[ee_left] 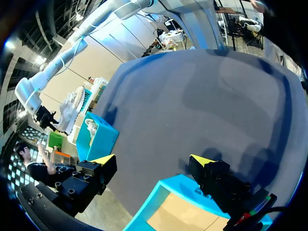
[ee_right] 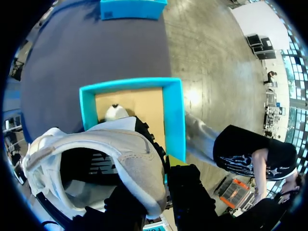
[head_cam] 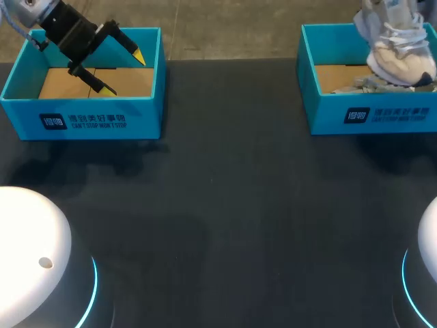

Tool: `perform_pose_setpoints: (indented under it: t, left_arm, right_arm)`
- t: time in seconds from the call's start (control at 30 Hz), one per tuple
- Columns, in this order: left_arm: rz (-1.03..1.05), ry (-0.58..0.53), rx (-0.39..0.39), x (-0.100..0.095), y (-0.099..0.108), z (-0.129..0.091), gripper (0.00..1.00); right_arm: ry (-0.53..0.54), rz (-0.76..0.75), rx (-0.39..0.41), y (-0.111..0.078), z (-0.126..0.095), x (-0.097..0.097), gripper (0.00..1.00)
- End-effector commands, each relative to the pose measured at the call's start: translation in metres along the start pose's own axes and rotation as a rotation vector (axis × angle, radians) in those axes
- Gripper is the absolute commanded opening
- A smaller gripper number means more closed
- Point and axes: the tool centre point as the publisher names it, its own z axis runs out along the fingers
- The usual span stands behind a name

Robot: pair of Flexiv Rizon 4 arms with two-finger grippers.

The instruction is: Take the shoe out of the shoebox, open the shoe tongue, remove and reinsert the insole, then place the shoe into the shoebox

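My right fingers (ee_right: pixel 190 192) grasp the shoe (head_cam: pixel 399 58) by its heel; it hangs just above the shoebox (head_cam: pixel 321 102), toe down. My left fingers (head_cam: pixel 138 55) are spread, far from this shoebox, over the other box (head_cam: pixel 82 116).

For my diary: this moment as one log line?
left claw: open, over left box | right claw: holding shoe above right box

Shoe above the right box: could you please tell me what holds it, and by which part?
The right gripper holds the white shoe, apparently by the rim of its opening.
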Motion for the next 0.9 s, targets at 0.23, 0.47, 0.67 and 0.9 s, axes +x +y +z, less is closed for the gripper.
perform_pose_setpoints:
  t: [0.23, 0.47, 0.67, 0.9]
  left_arm:
    - [0.0, 0.003, -0.003, 0.0, -0.001, 0.0, 1.0]
    - [0.0, 0.003, -0.003, 0.0, -0.001, 0.0, 1.0]
    - [0.0, 0.003, -0.003, 0.0, -0.001, 0.0, 1.0]
    - [0.0, 0.003, -0.003, 0.0, -0.001, 0.0, 1.0]
  right_arm:
    - [0.008, 0.013, -0.005, -0.05, 0.022, -0.021, 0.0]
    - [0.028, 0.044, 0.035, -0.068, 0.044, -0.038, 0.0]
    - [0.052, 0.184, 0.077, -0.085, 0.06, -0.044, 0.0]
    - [0.019, 0.632, 0.11, -0.112, 0.059, -0.04, 0.0]
